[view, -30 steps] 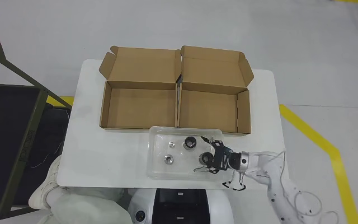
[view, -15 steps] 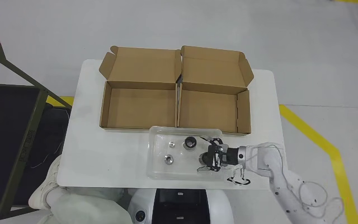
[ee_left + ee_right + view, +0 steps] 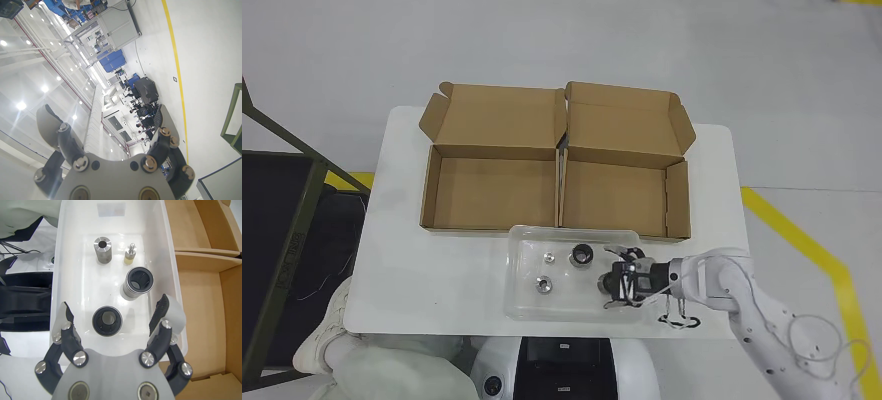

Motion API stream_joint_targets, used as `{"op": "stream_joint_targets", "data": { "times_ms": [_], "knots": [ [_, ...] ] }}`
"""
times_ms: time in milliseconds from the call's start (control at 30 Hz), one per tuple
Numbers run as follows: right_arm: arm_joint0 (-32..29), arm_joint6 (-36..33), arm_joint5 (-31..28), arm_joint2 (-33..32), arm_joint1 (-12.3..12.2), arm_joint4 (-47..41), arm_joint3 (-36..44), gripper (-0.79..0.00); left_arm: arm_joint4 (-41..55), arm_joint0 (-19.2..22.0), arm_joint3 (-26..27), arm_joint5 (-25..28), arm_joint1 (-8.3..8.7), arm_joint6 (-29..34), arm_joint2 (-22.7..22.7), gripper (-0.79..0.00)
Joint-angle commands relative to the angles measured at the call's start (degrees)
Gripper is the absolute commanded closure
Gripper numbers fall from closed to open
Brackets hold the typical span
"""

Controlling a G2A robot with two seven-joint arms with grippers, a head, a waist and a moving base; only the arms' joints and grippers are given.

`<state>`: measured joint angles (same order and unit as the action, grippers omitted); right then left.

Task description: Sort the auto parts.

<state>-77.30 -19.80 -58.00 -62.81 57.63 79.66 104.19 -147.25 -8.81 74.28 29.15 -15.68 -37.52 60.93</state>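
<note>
Hovering spread wide and empty, the right gripper [image 3: 114, 306] straddles the nearest black-rimmed sleeve [image 3: 107, 320], which stands upright in the clear tray [image 3: 170, 256] on the desk [image 3: 402, 200]. One finger [image 3: 164, 306] looks close to the tray wall, so a descent could catch the rim and drag the tray. The sleeve's smooth round side might also slip in the squeeze and tip against its twin [image 3: 138, 283] nearby, never reaching the cardboard boxes [image 3: 204, 306].

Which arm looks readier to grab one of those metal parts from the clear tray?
Right, probably. The right gripper, open, hangs over the tray with a black-rimmed sleeve just beneath it; the left gripper, also open, faces out into the room.
</note>
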Motion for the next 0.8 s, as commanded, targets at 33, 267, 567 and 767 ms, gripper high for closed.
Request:
{"op": "stream_joint_targets", "data": {
  "times_ms": [33,267,567,767],
  "knots": [
    [0.8,-1.0,0.0,1.0,-0.7,-0.1,0.2,-0.785,0.0,0.0,0.0,0.0,0.0,0.0,0.0,-0.785],
    [2.9,-2.1,0.0,3.4,-2.0,0.1,-0.2,-0.767,0.0,0.0,0.0,0.0,0.0,0.0,0.0,-0.785],
    [5.6,-3.4,0.0,7.3,-2.9,1.1,-1.1,-0.708,0.0,0.0,0.0,0.0,0.0,0.0,0.0,-0.785],
    [7.4,-5.0,0.0,10.1,-3.2,1.2,-1.7,-0.674,0.0,0.0,0.0,0.0,0.0,0.0,0.0,-0.785]
  ]
}}
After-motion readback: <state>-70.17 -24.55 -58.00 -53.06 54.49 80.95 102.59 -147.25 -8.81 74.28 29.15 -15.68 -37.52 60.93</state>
